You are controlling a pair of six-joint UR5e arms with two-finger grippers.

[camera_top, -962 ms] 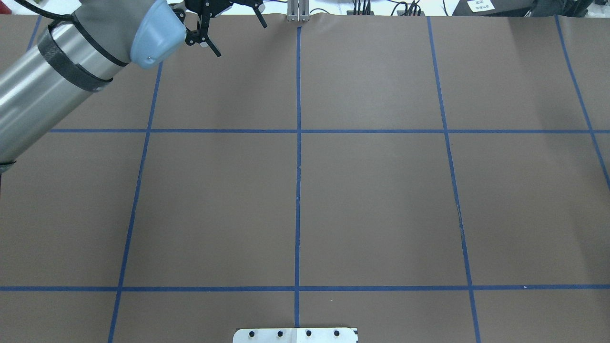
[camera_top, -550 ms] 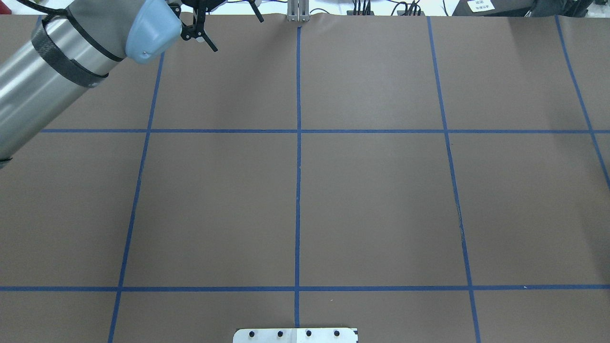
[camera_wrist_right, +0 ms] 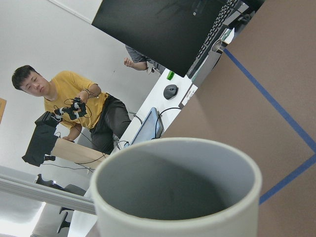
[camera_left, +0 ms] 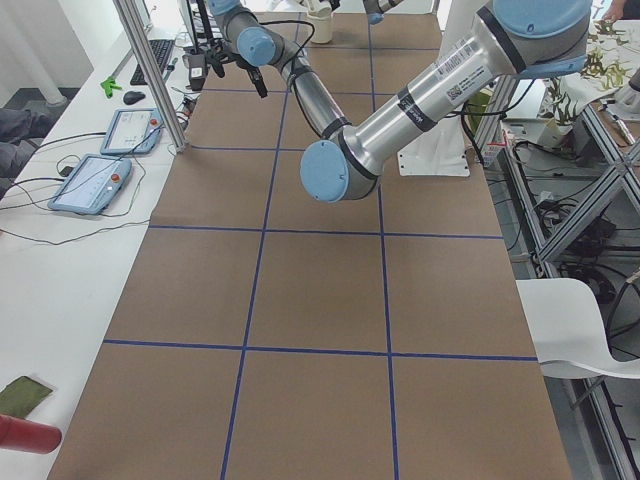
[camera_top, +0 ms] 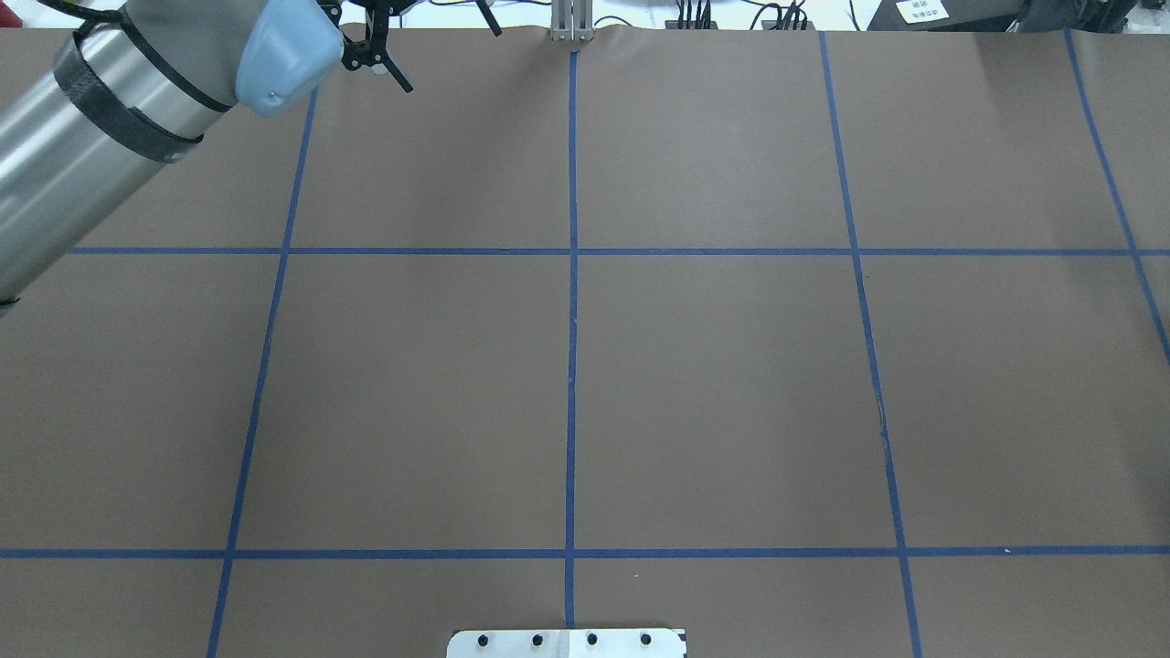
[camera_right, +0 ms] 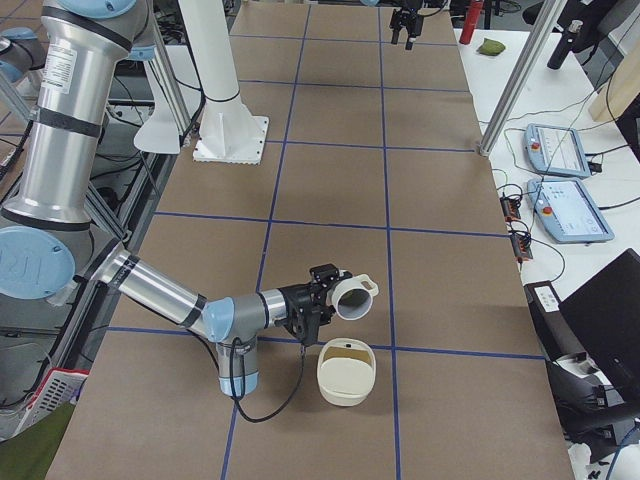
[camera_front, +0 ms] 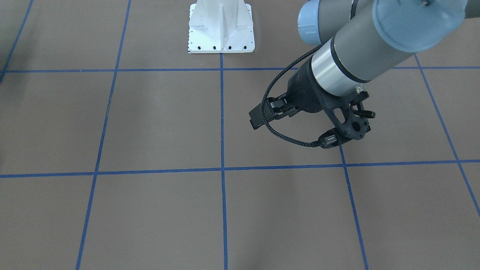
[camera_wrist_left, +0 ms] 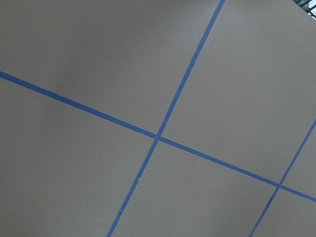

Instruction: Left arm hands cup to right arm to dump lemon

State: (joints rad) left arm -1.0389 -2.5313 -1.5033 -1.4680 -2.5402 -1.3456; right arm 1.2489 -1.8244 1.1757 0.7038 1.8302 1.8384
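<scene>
Now, I think it's the dump step: cup point(camera_right: 352, 297) is at my R gripper point(camera_right: 325, 292), tipped near a cream tub point(camera_right: 345, 392); grip can't tell. L gripper point(camera_top: 452, 59) spread, empty. Cup looks empty, lemon unseen. Next: turn cup upright, slow.

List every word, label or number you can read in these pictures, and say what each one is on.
Nothing reads as words.
White label beyond the table's far edge: print too blurred.
Barcode sticker on the left arm: stripes only, too small.
White sticker on the right arm: too small.
Cup: no lettering shows on its visible side.
</scene>
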